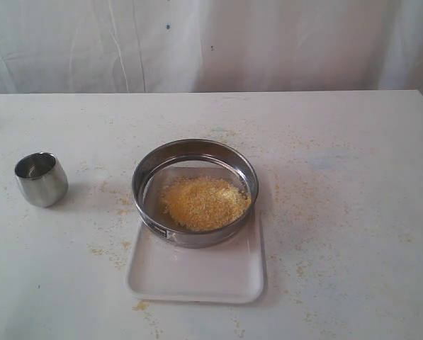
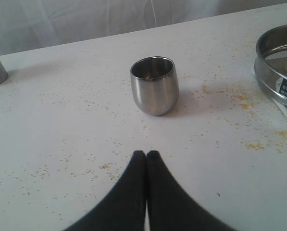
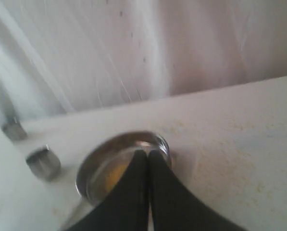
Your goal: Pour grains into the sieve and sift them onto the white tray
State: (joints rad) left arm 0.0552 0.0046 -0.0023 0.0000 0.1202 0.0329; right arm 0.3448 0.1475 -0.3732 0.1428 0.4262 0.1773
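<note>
Closest to the camera is the front of the table (image 1: pixel 353 283), pale and strewn with yellowish specks (image 1: pixel 140 304). On it lies the white tray (image 1: pixel 197 280), and the sieve (image 1: pixel 197 237) stands on the far part of the tray, leaving the near part bare. The grains (image 1: pixel 204 203) lie as a loose heap inside the sieve, on the mesh. A small steel cup (image 1: pixel 41 178) stands upright, well apart on the left.

The left gripper (image 2: pixel 146 156) faces the cup with its jaws pressed together on nothing. The right gripper (image 3: pixel 148 154) faces the sieve, its jaws likewise pressed together and empty.

I judge that the sifting is not finished. Because the sieve sits near the far rim of the tray, a strong shake could throw grains onto the table. The smooth steel wall may also slip in the jaws, and a tilt would spill the heap.
</note>
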